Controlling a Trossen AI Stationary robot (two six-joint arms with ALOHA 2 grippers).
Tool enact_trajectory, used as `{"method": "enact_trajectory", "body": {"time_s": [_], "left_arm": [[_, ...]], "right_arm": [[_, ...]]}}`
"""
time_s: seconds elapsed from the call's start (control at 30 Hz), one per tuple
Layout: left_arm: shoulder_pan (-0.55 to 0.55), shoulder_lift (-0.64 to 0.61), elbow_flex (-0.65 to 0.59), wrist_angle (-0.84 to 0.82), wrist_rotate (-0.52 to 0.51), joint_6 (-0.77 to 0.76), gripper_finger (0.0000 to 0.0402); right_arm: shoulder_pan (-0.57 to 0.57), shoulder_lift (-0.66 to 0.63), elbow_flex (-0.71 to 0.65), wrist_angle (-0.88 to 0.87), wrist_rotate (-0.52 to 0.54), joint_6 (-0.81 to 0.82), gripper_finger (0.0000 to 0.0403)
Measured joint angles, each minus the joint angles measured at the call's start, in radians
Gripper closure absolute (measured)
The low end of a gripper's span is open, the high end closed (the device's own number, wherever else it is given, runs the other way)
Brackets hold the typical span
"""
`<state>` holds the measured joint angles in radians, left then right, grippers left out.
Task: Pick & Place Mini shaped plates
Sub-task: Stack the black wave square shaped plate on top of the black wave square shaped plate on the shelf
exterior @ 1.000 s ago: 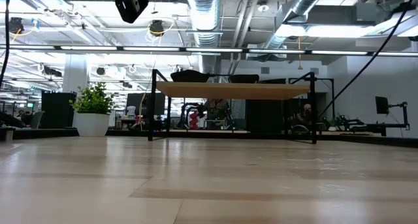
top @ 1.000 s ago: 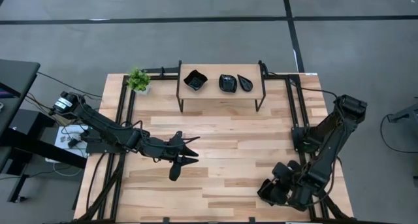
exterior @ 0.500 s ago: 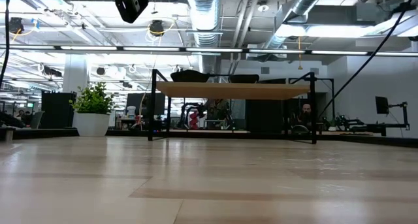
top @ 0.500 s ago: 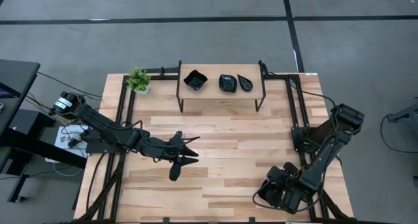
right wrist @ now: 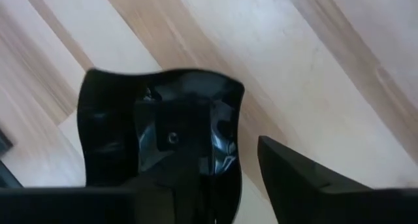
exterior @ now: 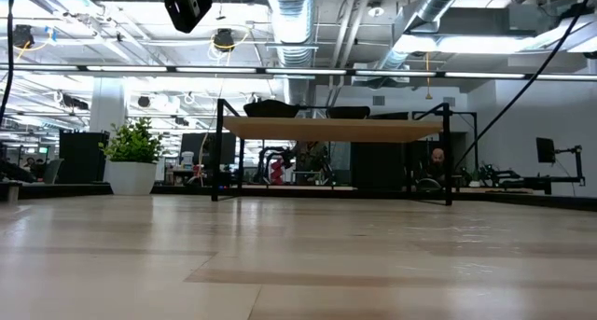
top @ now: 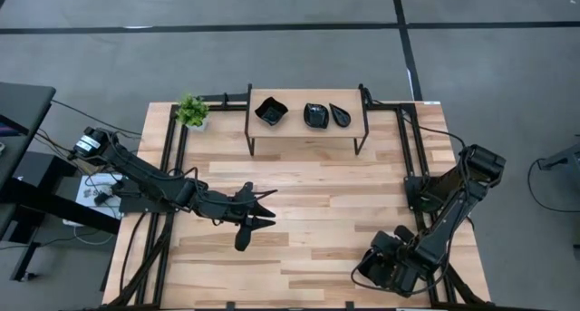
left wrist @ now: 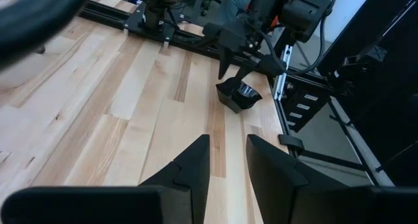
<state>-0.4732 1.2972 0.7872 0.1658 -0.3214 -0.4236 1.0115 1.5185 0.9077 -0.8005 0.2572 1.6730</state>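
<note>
Wooden table (top: 308,193), right tool (left wrist: 243,70) spread over squarish plate (right wrist: 160,132); left tool (top: 263,208) parted, empty.

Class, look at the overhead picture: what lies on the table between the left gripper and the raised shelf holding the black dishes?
Nothing: in the high view, only bare wooden table separates the left gripper from the shelf with its three mini shaped plates.

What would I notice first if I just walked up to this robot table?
Three shiny black mini plates sit in a row on a little wooden shelf at the table's far edge, with a small green plant beside it. At the near right corner, the right gripper hangs over a fourth black plate.
</note>
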Motion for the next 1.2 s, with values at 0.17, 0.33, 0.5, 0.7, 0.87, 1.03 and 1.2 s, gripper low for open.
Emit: {"method": "enact_trajectory", "body": {"time_s": [0.17,0.33,0.5,0.7,0.87,1.03,1.2], "left_arm": [[0.0,0.0,0.0,0.0,0.0,0.0,0.03],[0.0,0.0,0.0,0.0,0.0,0.0,0.03],[0.0,0.0,0.0,0.0,0.0,0.0,0.03],[0.0,0.0,0.0,0.0,0.0,0.0,0.03],[0.0,0.0,0.0,0.0,0.0,0.0,0.03],[0.0,0.0,0.0,0.0,0.0,0.0,0.03],[0.0,0.0,0.0,0.0,0.0,0.0,0.03]], "right_arm": [[0.0,0.0,0.0,-0.001,-0.024,-0.005,0.027],[0.0,0.008,0.0,0.0,-0.024,-0.008,0.0282],[0.003,0.008,0.0,0.004,-0.024,-0.008,0.029],[0.003,0.008,0.0,0.012,-0.023,-0.008,0.0313],[0.003,0.008,0.0,0.028,-0.024,-0.008,0.0346],[0.002,0.008,0.0,0.033,-0.024,-0.008,0.0392],[0.002,0.008,0.0,0.035,-0.022,0.014,0.0397]]}}
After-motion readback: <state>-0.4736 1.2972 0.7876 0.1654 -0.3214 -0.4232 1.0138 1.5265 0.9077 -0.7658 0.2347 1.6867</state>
